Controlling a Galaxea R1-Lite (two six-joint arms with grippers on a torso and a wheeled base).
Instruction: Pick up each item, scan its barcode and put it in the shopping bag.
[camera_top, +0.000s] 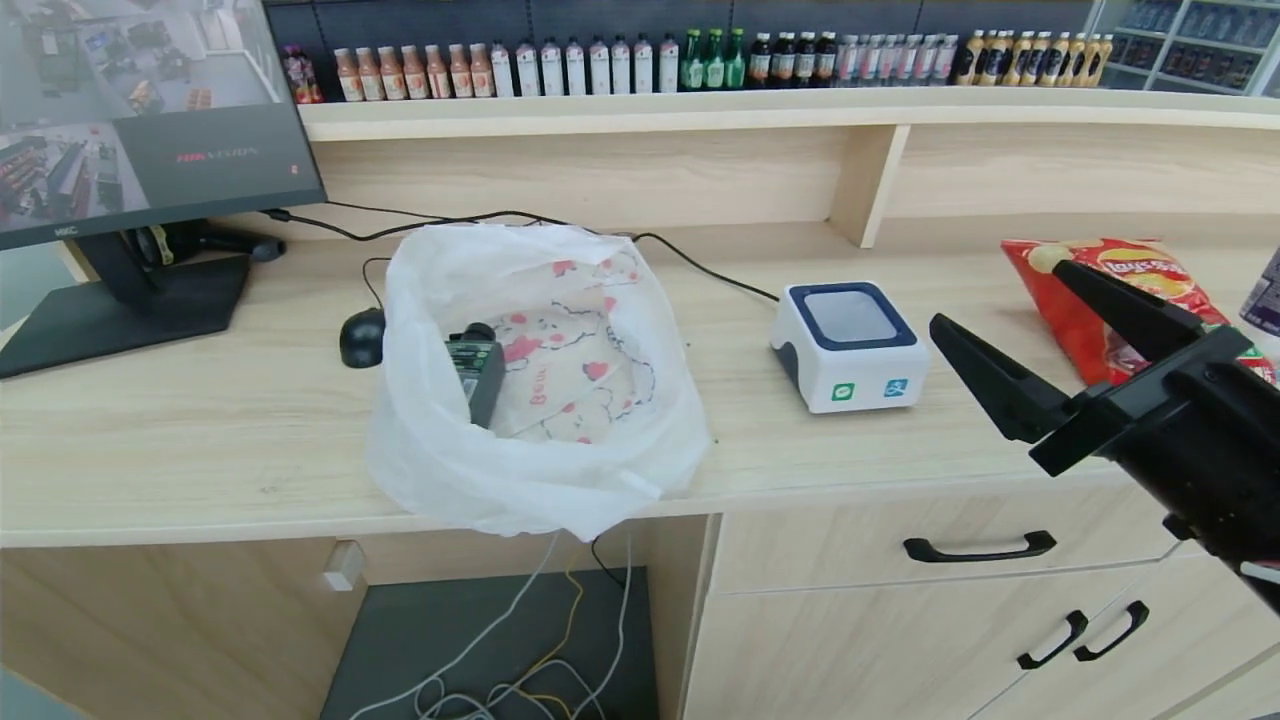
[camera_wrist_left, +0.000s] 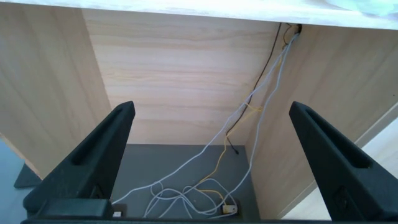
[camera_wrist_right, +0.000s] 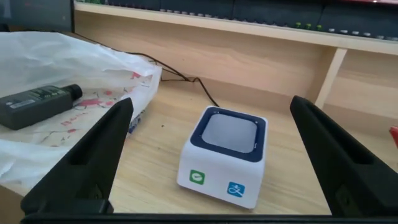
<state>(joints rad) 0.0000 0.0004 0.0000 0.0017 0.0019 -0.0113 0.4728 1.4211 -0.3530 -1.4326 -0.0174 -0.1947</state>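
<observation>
So the white shopping bag (camera_top: 440, 470) is sitting at the front edge of the counter (camera_top: 200, 430), a bit left of the middle, mouth wide open and its belly bulging over the edge. Inside there's a dark grey gadget-looking thing (camera_top: 478, 372) lying against the left wall, with the bag's own bear print and red hearts under it. The scanner (camera_top: 848, 345), a white box with a blue-rimmed window on top, is just right of the bag, mid-counter and not touching it. Way over at the right end there's a red bag of chips (camera_top: 1075, 325) lying flat toward the back. The right gripper (camera_top: 1000, 296) hangs above the front right part of the counter, between the scanner and the chips, fingers spread really wide and holding nothing. The left gripper (camera_wrist_left: 212, 107) is down below counter level, facing the open kneehole with its loose cables (camera_wrist_left: 186, 198), also gaping wide with nothing in it. A mouse (camera_top: 362, 337) sits left of the bag, and a monitor (camera_top: 140, 110) stands at the back left corner.
</observation>
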